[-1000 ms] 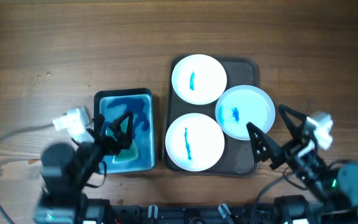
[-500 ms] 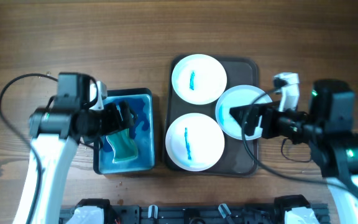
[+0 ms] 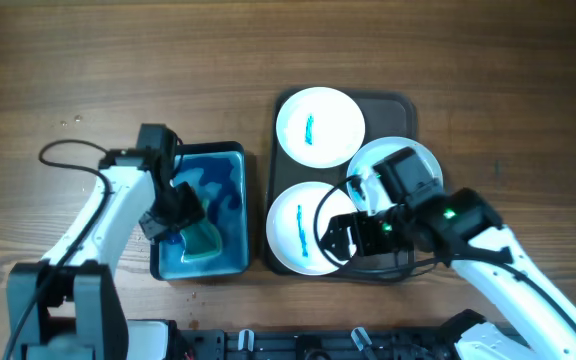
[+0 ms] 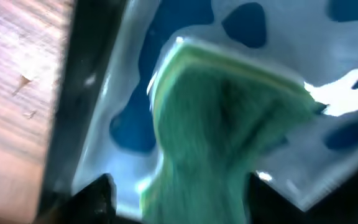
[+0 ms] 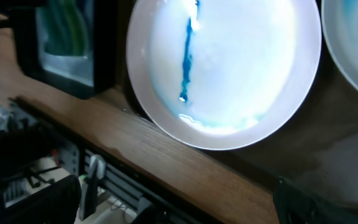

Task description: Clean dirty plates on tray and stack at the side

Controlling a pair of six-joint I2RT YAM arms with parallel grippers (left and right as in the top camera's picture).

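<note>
Three white plates smeared with blue lie on a dark tray (image 3: 409, 103): a far plate (image 3: 320, 127), a right plate (image 3: 415, 160) partly under my right arm, and a near plate (image 3: 290, 228). A green sponge (image 3: 202, 241) lies in a blue tub of water (image 3: 226, 172). My left gripper (image 3: 173, 215) is open, low in the tub, its fingers (image 4: 185, 205) either side of the sponge (image 4: 229, 124). My right gripper (image 3: 343, 236) is open and empty over the near plate's right edge; its fingers (image 5: 179, 205) hang above that plate (image 5: 229, 62).
The tub stands just left of the tray, its wall (image 5: 104, 43) close to the near plate. The table's front edge and the arm mounts (image 5: 92, 180) lie nearer me than the right gripper. Bare wooden table (image 3: 118, 60) runs along the far side.
My left gripper has moved down into the tub onto the sponge. My right arm has swung left from the right plate to the near plate's right edge.
</note>
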